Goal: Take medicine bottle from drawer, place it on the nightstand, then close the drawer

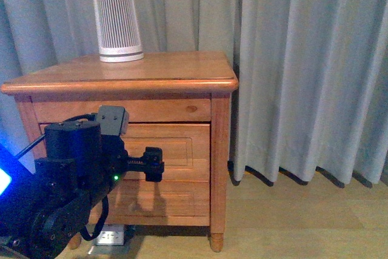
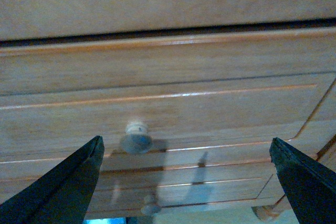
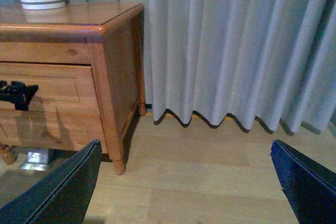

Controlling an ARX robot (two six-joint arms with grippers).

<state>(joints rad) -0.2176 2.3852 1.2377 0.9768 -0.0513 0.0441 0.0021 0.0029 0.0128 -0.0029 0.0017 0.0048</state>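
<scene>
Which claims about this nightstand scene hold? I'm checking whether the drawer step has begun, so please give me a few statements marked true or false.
1. The upper drawer is shut. True.
2. The left hand is clamped on the knob. False: its fingers stand wide apart, with the knob between them and not gripped.
3. The medicine bottle stands on top of the nightstand. False: only a ribbed white-and-grey cylinder stands there, and no bottle is in view.
4. The right hand is open and holds nothing. True.
</scene>
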